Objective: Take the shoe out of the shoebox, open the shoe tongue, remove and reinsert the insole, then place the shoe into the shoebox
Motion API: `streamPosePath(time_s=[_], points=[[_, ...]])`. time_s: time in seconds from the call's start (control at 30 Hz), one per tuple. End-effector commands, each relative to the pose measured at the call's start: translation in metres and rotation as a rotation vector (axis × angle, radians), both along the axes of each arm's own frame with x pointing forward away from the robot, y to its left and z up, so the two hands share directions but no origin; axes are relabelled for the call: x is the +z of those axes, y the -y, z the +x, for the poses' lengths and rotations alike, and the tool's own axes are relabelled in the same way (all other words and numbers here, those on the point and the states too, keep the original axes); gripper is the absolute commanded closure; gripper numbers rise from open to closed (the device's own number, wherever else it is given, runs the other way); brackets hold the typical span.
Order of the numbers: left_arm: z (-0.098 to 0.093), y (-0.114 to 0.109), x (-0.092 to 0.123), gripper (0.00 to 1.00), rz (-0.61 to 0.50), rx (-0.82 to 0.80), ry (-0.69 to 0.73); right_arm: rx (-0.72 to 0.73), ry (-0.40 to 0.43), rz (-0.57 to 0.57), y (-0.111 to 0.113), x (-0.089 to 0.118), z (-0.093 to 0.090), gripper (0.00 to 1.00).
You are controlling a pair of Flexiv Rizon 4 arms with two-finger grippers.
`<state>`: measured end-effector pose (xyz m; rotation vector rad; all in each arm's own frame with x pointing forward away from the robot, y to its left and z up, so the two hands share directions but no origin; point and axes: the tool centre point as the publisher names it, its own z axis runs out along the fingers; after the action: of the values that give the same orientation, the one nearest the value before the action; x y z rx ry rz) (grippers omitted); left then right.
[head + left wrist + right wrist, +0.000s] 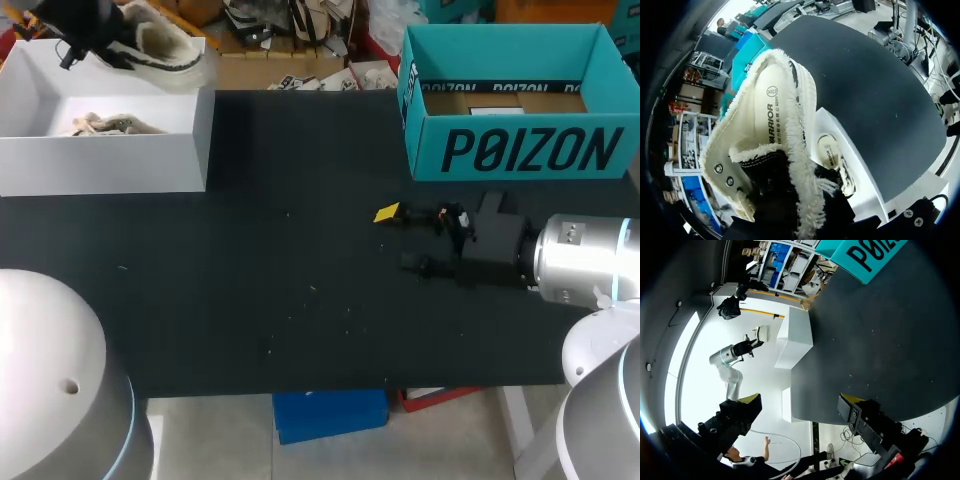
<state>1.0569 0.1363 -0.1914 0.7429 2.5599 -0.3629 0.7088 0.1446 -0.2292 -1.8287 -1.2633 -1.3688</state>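
The left gripper (105, 40), upper left of the head view, holds the shoe (162, 46) above the white box (110, 160); its tips are hidden behind the fleece collar. The right gripper (400, 238) gapes wide and empty over the bare table (280, 300), right of centre. A second shoe (105, 125) lies in the white box, and a teal box (510, 150) stands upper right. The held shoe's long axis runs left to right, lined opening upward. I cannot tell which end is the toe.
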Motion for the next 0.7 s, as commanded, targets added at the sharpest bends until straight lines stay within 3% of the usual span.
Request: streamPosePath(time_s=[0.03,0.37,0.7], points=[[-0.002,-0.025,-0.007,1.00,-0.017,0.042,-0.004,-0.001,-0.002,-0.003,-0.001,0.001,0.000,0.00],[0.019,-0.075,-0.019,1.00,-0.031,0.198,-0.007,-0.001,-0.002,-0.003,-0.001,0.001,0.000,0.00],[0.054,-0.073,-0.044,1.00,0.002,0.339,-0.027,-0.001,-0.002,-0.003,-0.001,0.001,0.000,0.00]])
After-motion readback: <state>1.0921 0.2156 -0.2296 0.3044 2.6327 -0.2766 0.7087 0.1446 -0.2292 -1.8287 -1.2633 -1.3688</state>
